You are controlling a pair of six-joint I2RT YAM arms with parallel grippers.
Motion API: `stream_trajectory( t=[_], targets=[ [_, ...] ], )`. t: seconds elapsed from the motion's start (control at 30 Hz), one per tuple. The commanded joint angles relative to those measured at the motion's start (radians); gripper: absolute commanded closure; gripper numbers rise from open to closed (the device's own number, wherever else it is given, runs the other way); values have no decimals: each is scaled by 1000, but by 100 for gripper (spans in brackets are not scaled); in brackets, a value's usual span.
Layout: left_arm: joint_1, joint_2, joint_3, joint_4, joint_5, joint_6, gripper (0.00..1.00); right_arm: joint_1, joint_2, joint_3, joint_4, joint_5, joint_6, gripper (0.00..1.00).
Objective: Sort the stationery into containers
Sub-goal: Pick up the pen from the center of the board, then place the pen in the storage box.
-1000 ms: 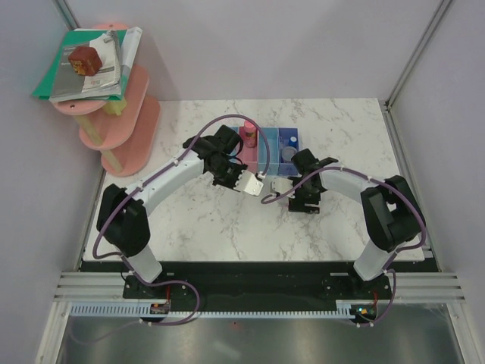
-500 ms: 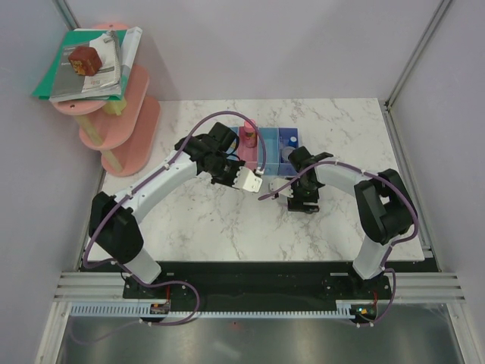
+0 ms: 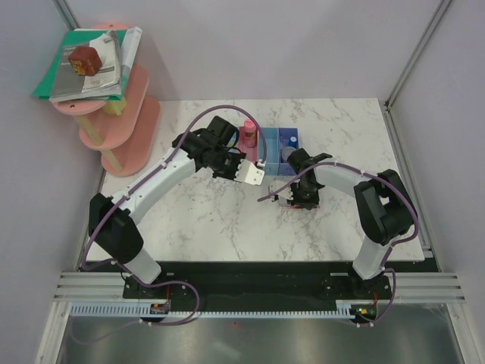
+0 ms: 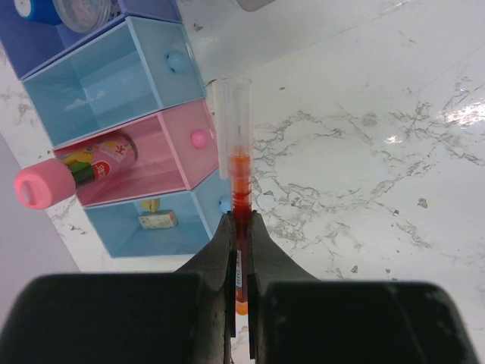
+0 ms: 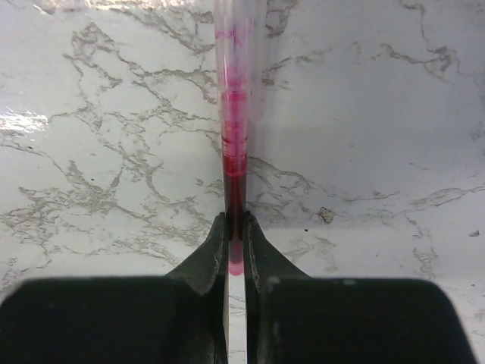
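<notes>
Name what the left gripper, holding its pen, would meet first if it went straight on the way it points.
Probably the bare marble table, just beside the pink tray; the orange pen would touch before the left gripper. Depth is unclear.

Left end effector (image 4: 241, 221), right end effector (image 5: 236, 220): both clamped.

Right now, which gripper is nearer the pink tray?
Left. The left gripper, with a red pen, is beside the pink tray; the right gripper, with a pink pen, is over marble farther right.
</notes>
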Motion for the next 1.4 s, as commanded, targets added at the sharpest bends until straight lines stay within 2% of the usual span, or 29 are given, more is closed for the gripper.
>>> stream_trajectory(
  t=[0.0,0.17,0.5,0.73,0.87,1.07,1.23,1.37],
  targets=[
    [11,-18,57,32,-18,-90,98,-2,57,-71,89,-41,9,100],
    [21,8,118,58,-64,-214,98,-4,-49,-68,80,-36,98,100],
    [37,78,256,62,-97,-574,98,-5,-320,-42,51,14,288,100],
    [37,196,405,59,-66,-826,98,-31,-481,-6,52,71,503,100],
    [37,333,529,53,-49,-1019,98,-54,-520,21,78,106,651,100],
    [37,492,753,44,-12,-1258,98,-128,-546,62,136,186,783,100],
    [42,615,815,71,-37,-1416,98,-152,-566,76,181,188,814,100],
    [50,658,815,130,-54,-1470,98,-157,-563,91,193,178,823,100]
  ],
)
